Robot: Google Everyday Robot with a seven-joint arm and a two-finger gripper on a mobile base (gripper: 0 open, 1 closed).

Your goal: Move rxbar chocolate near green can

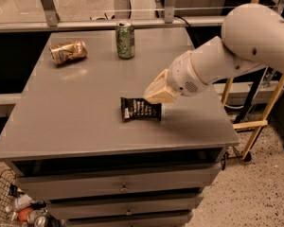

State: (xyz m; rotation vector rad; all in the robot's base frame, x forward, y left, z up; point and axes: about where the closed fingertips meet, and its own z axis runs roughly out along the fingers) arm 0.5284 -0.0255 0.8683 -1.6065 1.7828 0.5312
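Observation:
The rxbar chocolate (140,109), a flat black-wrapped bar with pale lettering, is in the middle of the grey table (85,108). My gripper (154,94) is right above its far right edge, shut on the bar, and holds it just off the tabletop. The bar hangs roughly level below the pale fingers (162,90). The green can (125,40) stands upright at the back of the table, well beyond the bar and a little to its left.
A copper-coloured can (67,52) lies on its side at the back left of the table. My white arm (236,51) comes in from the right. A yellow frame (262,112) stands right of the table, and drawers (123,188) sit below it.

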